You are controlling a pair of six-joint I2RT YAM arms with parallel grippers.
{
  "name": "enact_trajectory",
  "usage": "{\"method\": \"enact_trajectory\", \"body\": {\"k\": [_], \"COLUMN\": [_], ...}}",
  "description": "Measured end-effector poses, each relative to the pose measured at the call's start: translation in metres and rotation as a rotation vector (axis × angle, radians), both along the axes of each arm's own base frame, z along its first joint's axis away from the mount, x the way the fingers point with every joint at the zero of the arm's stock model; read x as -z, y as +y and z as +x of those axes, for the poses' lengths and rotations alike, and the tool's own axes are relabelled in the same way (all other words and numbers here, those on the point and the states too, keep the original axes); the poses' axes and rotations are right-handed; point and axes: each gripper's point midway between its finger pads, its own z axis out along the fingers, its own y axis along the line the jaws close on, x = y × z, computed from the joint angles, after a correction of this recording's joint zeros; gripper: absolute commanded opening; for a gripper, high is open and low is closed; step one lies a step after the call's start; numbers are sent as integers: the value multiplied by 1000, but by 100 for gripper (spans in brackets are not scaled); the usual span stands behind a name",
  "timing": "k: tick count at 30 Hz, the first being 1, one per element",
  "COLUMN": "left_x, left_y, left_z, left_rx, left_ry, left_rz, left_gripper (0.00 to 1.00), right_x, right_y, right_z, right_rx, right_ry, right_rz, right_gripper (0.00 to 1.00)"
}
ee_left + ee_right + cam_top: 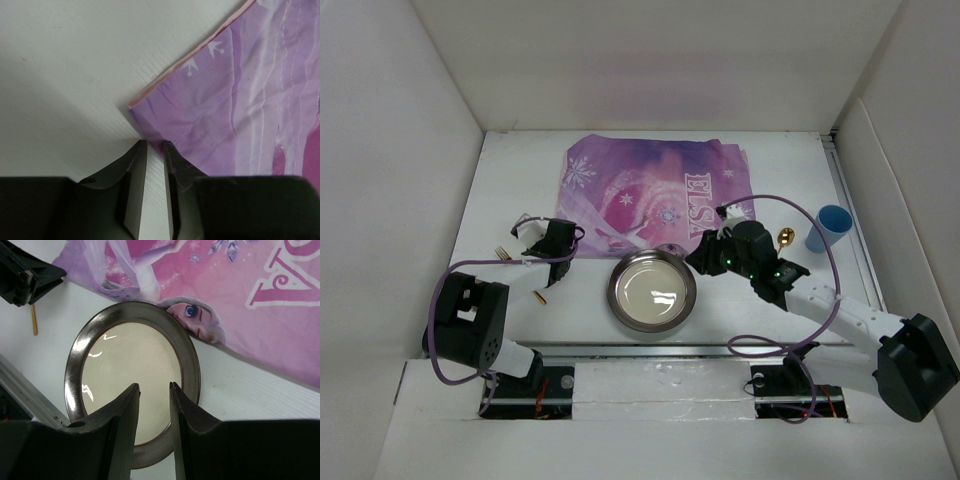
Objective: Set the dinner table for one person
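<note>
The white table (510, 180) lay boxed in by plain white walls (400, 150), with a metal rail (590, 349) along its near edge. A creased purple placemat (650, 185) covered the far middle. A steel plate (616, 292) sat nearer on the bare top, its far rim overlapping the mat's edge. A blue cup (828, 228) stood by the right wall. The left gripper (155, 145) was at the mat's near-left corner, its fingers closing on the mat's edge. The right gripper (154, 386) hung over the plate, slightly parted and empty
</note>
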Motion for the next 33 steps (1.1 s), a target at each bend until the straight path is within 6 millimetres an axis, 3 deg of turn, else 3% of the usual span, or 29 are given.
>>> {"method": "enact_trajectory", "body": {"k": [1, 2, 11, 16, 18, 19, 21, 22, 27, 32, 33], "left_x": [1, 3, -1, -8, -9, -10, -14, -18, -67, -121, -132], "left_y": [0, 3, 8, 9, 9, 10, 10, 10, 4, -13, -18], "left_z": [1, 3, 1, -8, -13, -16, -20, -20, -14, -9, -9], "left_rx": [0, -9, -22, -15, -10, -4, 12, 18, 59, 159, 194], "left_ry": [3, 5, -34, -69, -80, -84, -97, -114, -270, -447, -480], "left_rz": [1, 0, -22, -40, -48, -49, -47, -49, -58, -100, -114], "left_gripper": [5, 0, 0, 1, 18, 40, 55, 63, 64, 46, 43], "right_x": [4, 7, 26, 32, 39, 43, 50, 53, 74, 103, 105], "right_y": [0, 1, 2, 3, 3, 2, 1, 0, -6, -9, -7], "right_z": [1, 2, 4, -2, -9, -12, -18, -21, -34, -48, -47], "right_rx": [0, 2, 2, -19, -37, -44, -55, -56, -60, -69, -76], "right_ry": [9, 15, 54, 68, 90, 100, 122, 134, 211, 325, 333], "right_rz": [-6, -11, -39, -33, -36, -38, -41, -41, -38, -16, 2], "right_gripper": [36, 36, 36, 49, 56, 58, 61, 61, 61, 58, 53]}}
